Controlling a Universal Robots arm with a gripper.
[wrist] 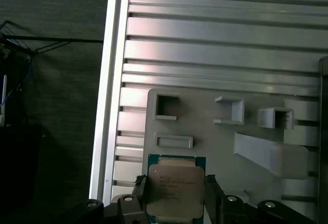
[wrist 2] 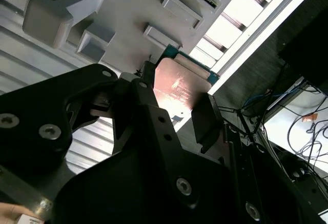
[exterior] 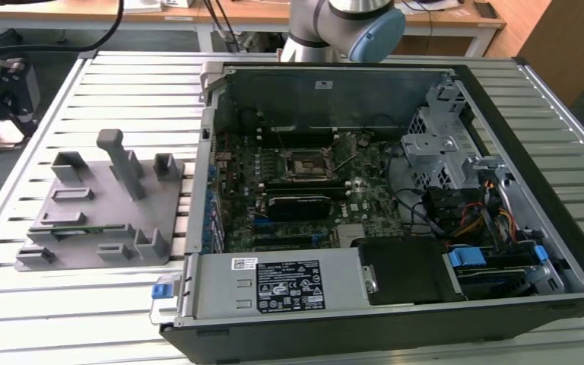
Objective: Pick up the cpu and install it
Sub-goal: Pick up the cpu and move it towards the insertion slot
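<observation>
In the first wrist view the tool (wrist: pixel 176 197) is clamped on the cpu (wrist: pixel 177 188), with a dark jaw pressing against each of two opposite sides. The silvery lid faces the camera, and a thin green rim shows along its edges. The chip hangs above a grey fixture plate (wrist: pixel 205 137), over the part of the plate near the rim of the slatted metal surface (wrist: pixel 215 29). Past that rim we see dark floor, with some cables and dark equipment (wrist: pixel 51 106). Raised pockets and blocks stand on the plate near the chip. In the second wrist view the lid catches a warm reflection and sits clear of the plate behind it.

In the exterior view the plate lies at the exterior view's left, just beside the open computer case (exterior: pixel 535 114), with bare slats around it. Inside the case the socket frame (exterior: pixel 307 162) sits mid-way on the motherboard (exterior: pixel 368 198), open from above. The drive cage (exterior: pixel 439 144) and the cables stand toward the exterior view's right, apart from the socket frame.

As for writing, lines of small print cross the chip's lid. A white sticker (exterior: pixel 322 84) marks the case's far wall, and a large printed label (exterior: pixel 290 280) covers the power supply at the near edge.
</observation>
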